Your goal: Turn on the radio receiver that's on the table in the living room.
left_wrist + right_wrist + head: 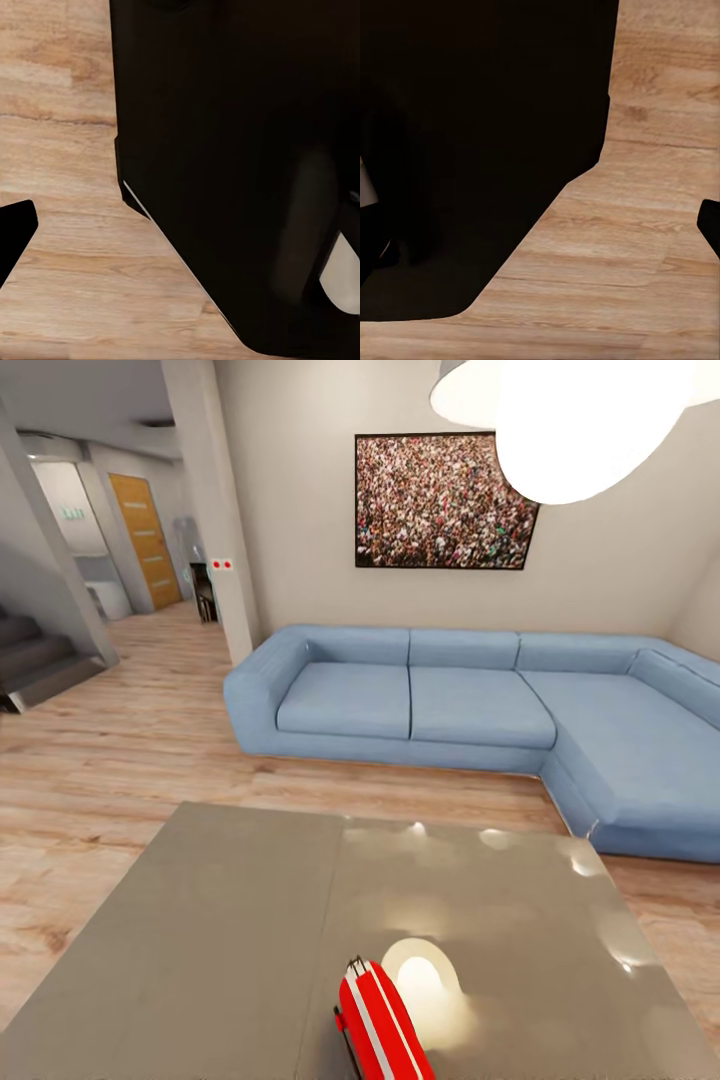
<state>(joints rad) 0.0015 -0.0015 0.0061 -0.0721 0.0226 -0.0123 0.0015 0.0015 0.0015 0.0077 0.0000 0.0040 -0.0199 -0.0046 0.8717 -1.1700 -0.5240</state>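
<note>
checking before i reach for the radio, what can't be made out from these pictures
- radio receiver: head view, its lower part is cut off by the bottom edge; dial face not visible.
- table: head view, near edge and legs cut off; glare blotches wash out its top.
- Both tools: wrist views show dark robot body and wood floor; open or shut cannot be told.

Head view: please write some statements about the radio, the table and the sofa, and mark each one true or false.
1. The red radio receiver stands on the grey table. True.
2. The radio lies on the sofa. False: it is on the table, near its front edge.
3. The sofa is blue. True.
4. The framed crowd picture leans on the floor. False: it hangs on the wall above the sofa.
5. A gripper holds the radio. False: nothing touches it.
</note>
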